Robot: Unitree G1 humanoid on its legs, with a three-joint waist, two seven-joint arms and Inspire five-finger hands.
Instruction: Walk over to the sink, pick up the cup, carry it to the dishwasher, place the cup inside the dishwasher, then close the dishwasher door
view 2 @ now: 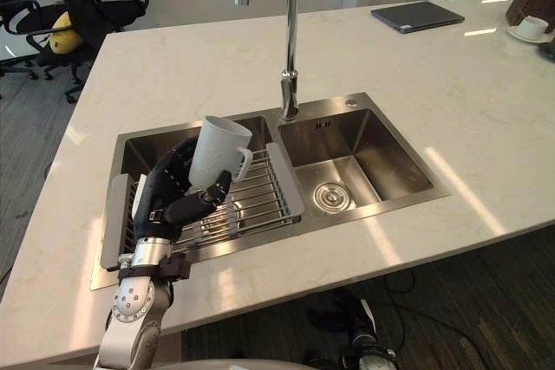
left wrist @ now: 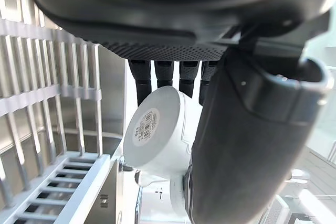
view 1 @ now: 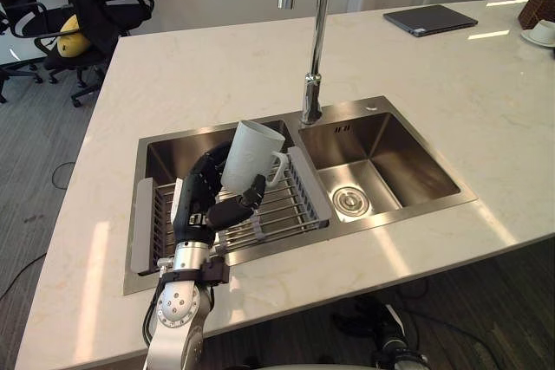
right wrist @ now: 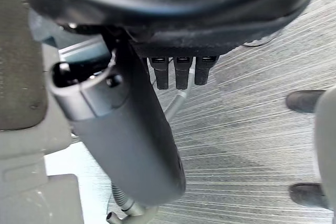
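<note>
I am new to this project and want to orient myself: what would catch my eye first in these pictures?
First, the white cup, tilted, gripped in the robot's left hand above the wire rack in the steel sink's left basin. Next, the tall chrome tap rising between the two basins. The right hand hangs over grey floor.

The scene is bright, with daylight on the pale surface (view 1: pixel 217 67). Soft sunny patches lie on it in front of the sink (view 1: pixel 399 140), one toward its left and others toward its right. Two strong glare stripes shine far behind the sink, beside the laptop (view 1: pixel 429 19). The tap (view 1: pixel 318 32) gives mirror reflections. Inside the sink, the left basin's back wall is dark with shadow. The floor (view 1: pixel 35 153) left of the sink is dim.
</note>
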